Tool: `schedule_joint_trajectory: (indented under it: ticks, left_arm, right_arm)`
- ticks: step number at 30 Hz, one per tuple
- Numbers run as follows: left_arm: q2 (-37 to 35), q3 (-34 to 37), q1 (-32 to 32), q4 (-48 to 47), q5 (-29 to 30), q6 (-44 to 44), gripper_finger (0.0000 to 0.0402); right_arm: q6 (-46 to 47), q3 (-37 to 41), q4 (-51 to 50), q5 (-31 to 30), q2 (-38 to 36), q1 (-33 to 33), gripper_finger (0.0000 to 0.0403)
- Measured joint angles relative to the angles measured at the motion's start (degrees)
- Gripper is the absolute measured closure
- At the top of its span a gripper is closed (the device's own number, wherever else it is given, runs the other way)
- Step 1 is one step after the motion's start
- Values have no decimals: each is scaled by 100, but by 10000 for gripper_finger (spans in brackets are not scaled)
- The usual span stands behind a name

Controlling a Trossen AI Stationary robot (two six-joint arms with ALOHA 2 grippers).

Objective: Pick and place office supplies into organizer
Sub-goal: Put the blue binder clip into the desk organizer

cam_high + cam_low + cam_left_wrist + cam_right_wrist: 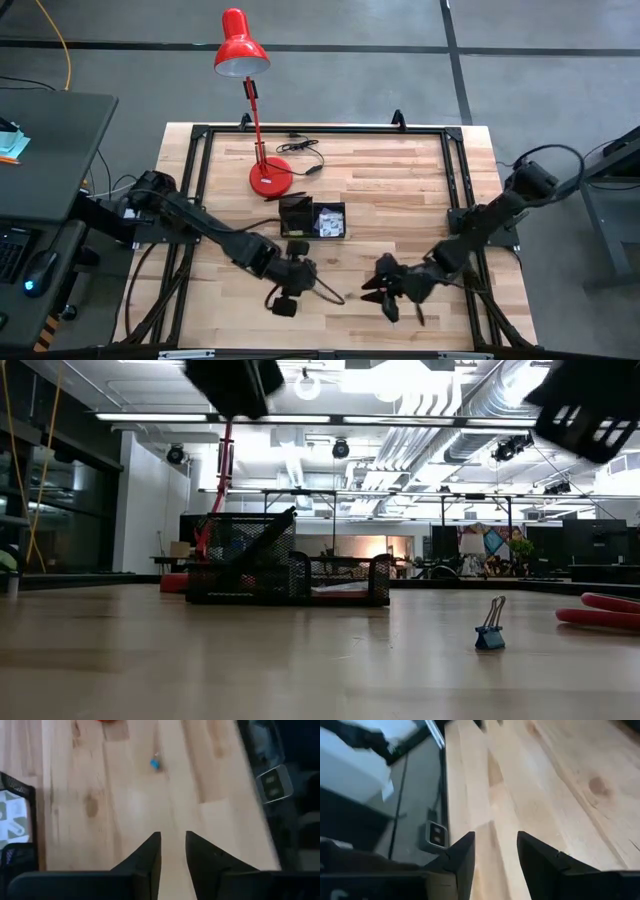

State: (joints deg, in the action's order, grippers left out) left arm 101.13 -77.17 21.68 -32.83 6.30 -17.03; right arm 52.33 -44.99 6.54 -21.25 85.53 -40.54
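Binder clip [490,632] sits on bare counter [400,180] between both empty grippers, ahead of left gripper [173,851] with jaws narrowly parted, right gripper [496,852] wider; organizer [312,218] just behind left arm.

Red desk lamp [250,95], round base at upper centre of the wooden table [400,190]; black cord [300,150] beside base. Dark desk [45,150] at left edge.
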Motion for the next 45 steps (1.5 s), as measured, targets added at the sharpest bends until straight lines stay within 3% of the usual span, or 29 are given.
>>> schedule_joint_trajectory:
  ticks: [4,8,14,21,31,45]
  left_arm:
    - [-203,-1,427,-196,546,-489,348]
    - [-310,-1,866,-399,1076,-1063,365]
    - [-309,-1,1346,-565,1588,-1788,372]
    - [-309,-1,1666,-945,2024,-2435,364]
    - [-307,-1,1787,-1177,2078,-2735,364]
    - [-302,-1,1819,-1259,2077,-2788,365]
  right_arm:
    - [-681,-230,100,619,475,279,243]
    - [-1593,-767,-480,1140,1035,493,218]
    - [-2444,-1612,-1935,928,1698,515,202]
    - [-2775,-1759,-2060,936,2017,654,203]
    - [-3109,-1758,-2046,1269,2018,812,225]
    - [-3370,-1751,-1823,1407,2212,834,226]
